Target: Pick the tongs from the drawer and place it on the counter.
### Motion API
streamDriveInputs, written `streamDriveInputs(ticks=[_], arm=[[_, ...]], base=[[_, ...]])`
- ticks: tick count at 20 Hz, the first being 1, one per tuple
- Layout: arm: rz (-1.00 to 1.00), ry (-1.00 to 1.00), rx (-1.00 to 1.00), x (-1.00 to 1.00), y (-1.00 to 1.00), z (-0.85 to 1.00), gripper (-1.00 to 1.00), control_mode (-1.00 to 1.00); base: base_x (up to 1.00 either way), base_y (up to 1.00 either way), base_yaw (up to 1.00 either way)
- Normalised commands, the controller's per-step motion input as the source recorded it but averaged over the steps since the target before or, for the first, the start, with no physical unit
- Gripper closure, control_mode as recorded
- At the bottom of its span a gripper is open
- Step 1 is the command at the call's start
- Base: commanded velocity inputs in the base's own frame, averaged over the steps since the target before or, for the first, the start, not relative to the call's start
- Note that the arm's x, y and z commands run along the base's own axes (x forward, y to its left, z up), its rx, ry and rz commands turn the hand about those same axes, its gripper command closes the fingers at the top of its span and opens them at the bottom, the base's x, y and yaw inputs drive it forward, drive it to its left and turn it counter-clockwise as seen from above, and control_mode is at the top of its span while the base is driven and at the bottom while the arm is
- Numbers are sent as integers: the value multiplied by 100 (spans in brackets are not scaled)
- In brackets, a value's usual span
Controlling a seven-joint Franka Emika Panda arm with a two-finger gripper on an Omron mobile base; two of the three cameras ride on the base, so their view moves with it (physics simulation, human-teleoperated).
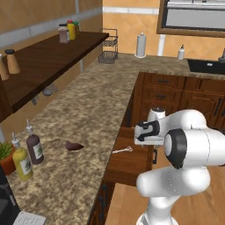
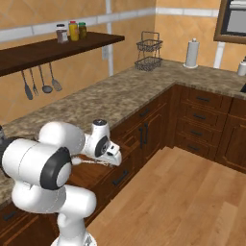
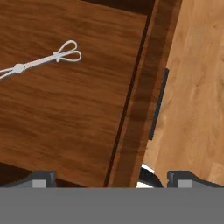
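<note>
Pincer (image 3: 111,179) is wide open and empty over the front edge of the drawer (image 3: 65,122); tongs (image 3: 41,62) lie flat on the drawer floor, well off to the upper left in hand view, long axis near-horizontal, loop end nearest.

Home kitchen: granite counter (image 1: 88,110), wooden cabinets (image 2: 202,120), paper-towel roll (image 1: 141,45).

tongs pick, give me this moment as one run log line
phase: approach | tongs: flat on drawer bottom, untouched | drawer: open | gripper: open, empty, above drawer front edge | counter: no tongs yet
</note>
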Motion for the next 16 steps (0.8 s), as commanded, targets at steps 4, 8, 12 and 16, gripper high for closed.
streamDriveInputs(ticks=[4, 8, 12, 16], arm=[[-5, 0, 0, 20, -30, -26, -100, -100], [-6, 0, 0, 31, -13, -22, -100, -100], [-4, 0, 0, 6, -3, -45, -100, -100], [-4, 0, 0, 0, -12, -44, -100, -100]], base=[[0, 0, 0], [0, 0, 0], [0, 0, 0], [0, 0, 0]])
